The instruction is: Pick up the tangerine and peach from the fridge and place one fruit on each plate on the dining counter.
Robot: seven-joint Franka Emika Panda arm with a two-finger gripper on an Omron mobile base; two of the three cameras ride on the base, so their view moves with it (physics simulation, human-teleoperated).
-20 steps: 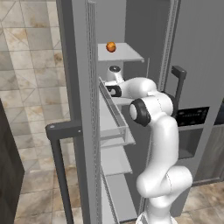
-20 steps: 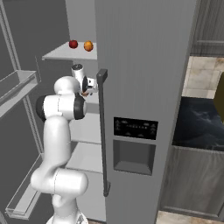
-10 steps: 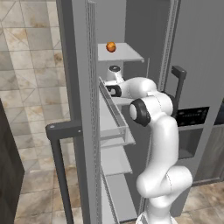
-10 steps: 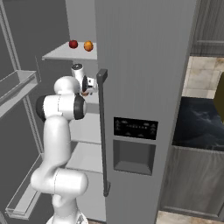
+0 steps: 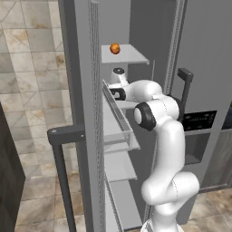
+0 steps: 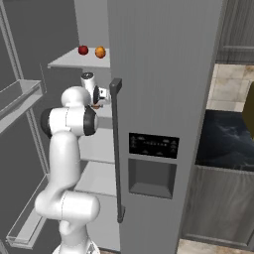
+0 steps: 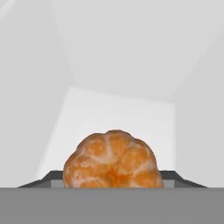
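Observation:
The tangerine, orange and segmented, sits close up in the hand view on a pale shelf inside the fridge. My gripper is shut on it, with a dark fingertip against each side of the fruit. In the base views my hand reaches into the fridge at the second shelf. One shelf higher lies the peach, apart from my hand. The plates and the dining counter are out of view.
A dark red ball lies left of the peach on the top shelf. The open fridge door with its clear bin stands close on the arm's left. The closed fridge door with handle stands on its right.
The arm holds its place in both base views. The jaws have closed in on the tangerine.

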